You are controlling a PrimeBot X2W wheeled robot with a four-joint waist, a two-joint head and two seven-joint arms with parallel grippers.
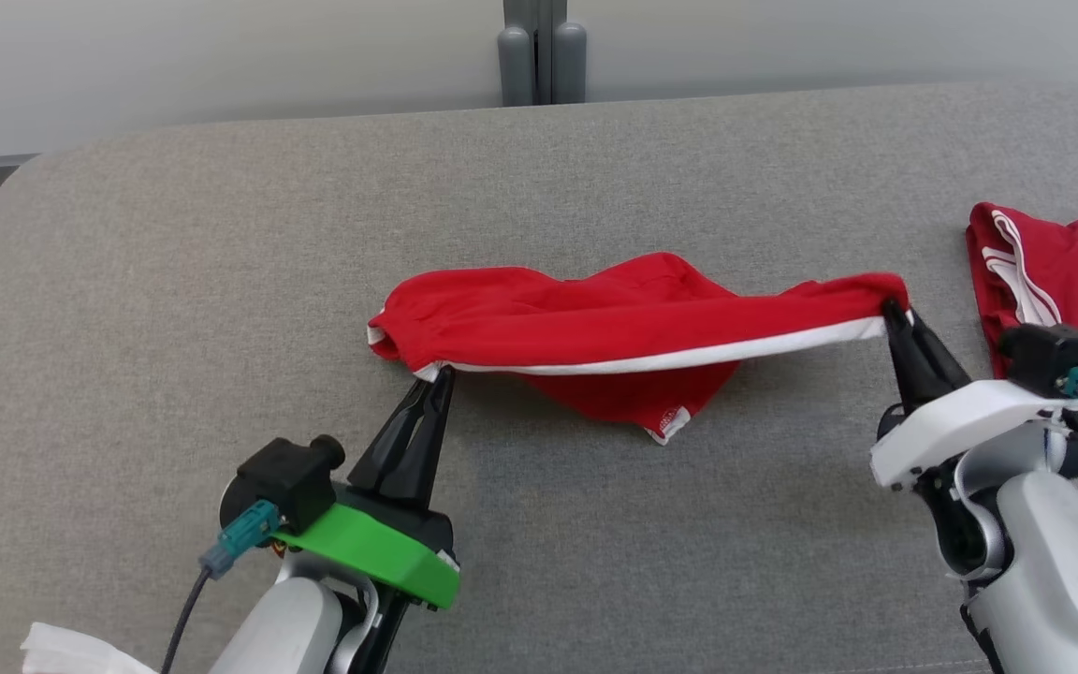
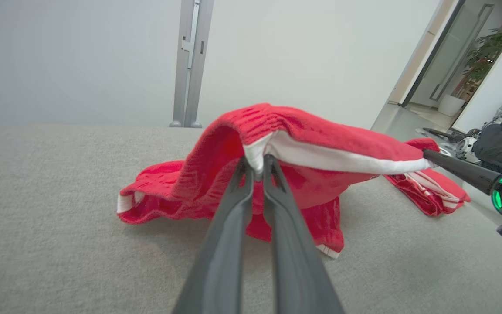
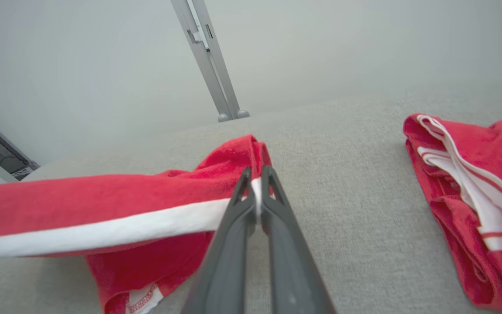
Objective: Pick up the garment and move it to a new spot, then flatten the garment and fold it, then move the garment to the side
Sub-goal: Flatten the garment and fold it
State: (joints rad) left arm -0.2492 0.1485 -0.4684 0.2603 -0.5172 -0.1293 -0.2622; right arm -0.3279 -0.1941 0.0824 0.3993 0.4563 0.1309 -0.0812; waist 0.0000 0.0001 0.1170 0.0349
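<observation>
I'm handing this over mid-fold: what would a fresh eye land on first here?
The red garment is stretched by its white band over the middle of the grey surface, with the left gripper shut on its left end and the right gripper on its right end. A second red garment lies folded at the right edge.

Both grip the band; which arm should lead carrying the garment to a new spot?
Probably left: holding the garment, the left gripper has bare cushion beside it; the right gripper is crowded by the folded pile.
</observation>
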